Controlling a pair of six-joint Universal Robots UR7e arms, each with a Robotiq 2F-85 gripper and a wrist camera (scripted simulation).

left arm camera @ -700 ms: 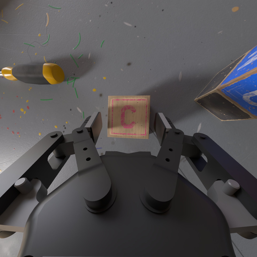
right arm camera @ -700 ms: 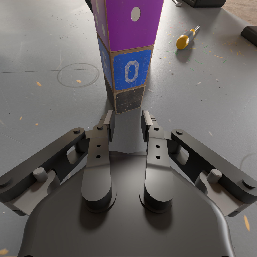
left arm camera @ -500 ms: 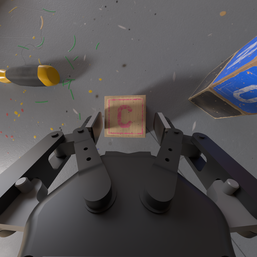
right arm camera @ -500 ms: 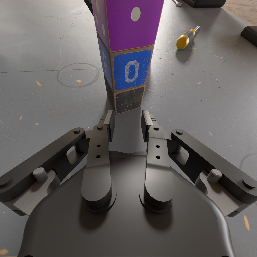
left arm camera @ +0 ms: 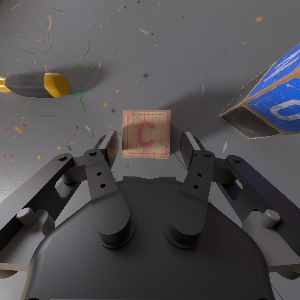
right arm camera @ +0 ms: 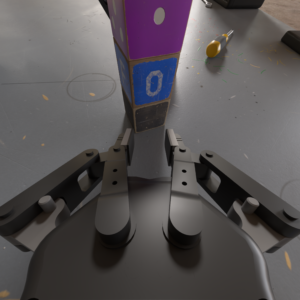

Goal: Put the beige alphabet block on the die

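Observation:
The beige alphabet block (left arm camera: pixel 146 134) with a pink letter lies on the grey table, seen from above in the left wrist view. My left gripper (left arm camera: pixel 148 146) is open, with one finger on each side of the block and a gap to both. The purple die (right arm camera: pixel 154 27) with white dots tops a stack on a blue block (right arm camera: pixel 154 82) and a black block (right arm camera: pixel 151 116) in the right wrist view. My right gripper (right arm camera: pixel 148 142) is open and empty just in front of the stack's base. The stack's lower blocks (left arm camera: pixel 266 112) show at the right of the left wrist view.
A yellow and grey screwdriver (left arm camera: pixel 37 84) lies left of the beige block and also shows in the right wrist view (right arm camera: pixel 216 44). Coloured shavings are scattered around it. A dark box (right arm camera: pixel 291 40) sits at the table's far right edge, another dark object (right arm camera: pixel 240 3) at the back.
The left gripper has shifted over the table, so the beige block now sits slightly left of centre between its fingers. The right gripper and the stack have not moved.

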